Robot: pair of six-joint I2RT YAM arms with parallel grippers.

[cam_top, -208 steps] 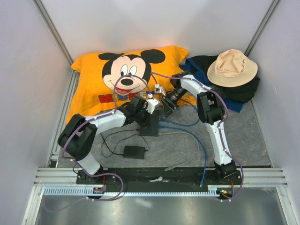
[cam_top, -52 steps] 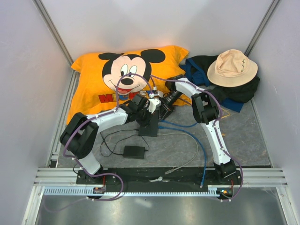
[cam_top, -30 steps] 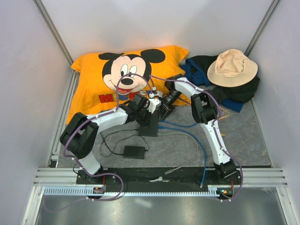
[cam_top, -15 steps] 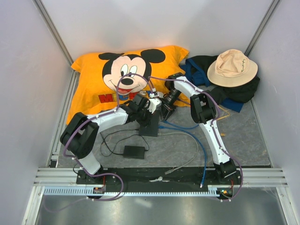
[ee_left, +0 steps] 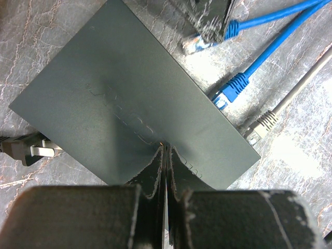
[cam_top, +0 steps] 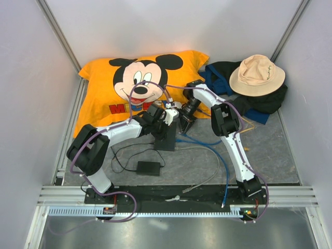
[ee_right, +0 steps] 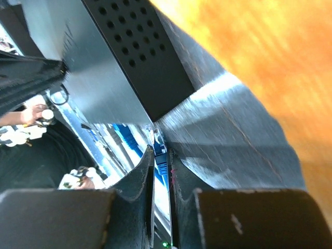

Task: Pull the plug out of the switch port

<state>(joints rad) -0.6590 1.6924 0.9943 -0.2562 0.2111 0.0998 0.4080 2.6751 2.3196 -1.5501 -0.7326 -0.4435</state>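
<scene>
Right hand (ee_right: 162, 155): moved in to your port edge, now clamped on blue plug (ee_left: 193, 43) | plug: looks just clear of switch (ee_left: 119, 98) | left hand (ee_left: 165, 155): fingers together, pinning switch to table (ee_left: 306, 171) | you likely only draw back.

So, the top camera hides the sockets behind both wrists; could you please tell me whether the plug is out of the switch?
Observer: In the left wrist view the clear-tipped plug sits apart from the switch socket edge, with table showing between them.
Operator: Thanks. Is anything holding it?
Observer: It appears so. In its own wrist view the right gripper is closed to a slit, with blue showing in the gap.
Operator: And the other arm?
Observer: The left gripper is shut, its tips pressed down on the switch's flat top.
</scene>
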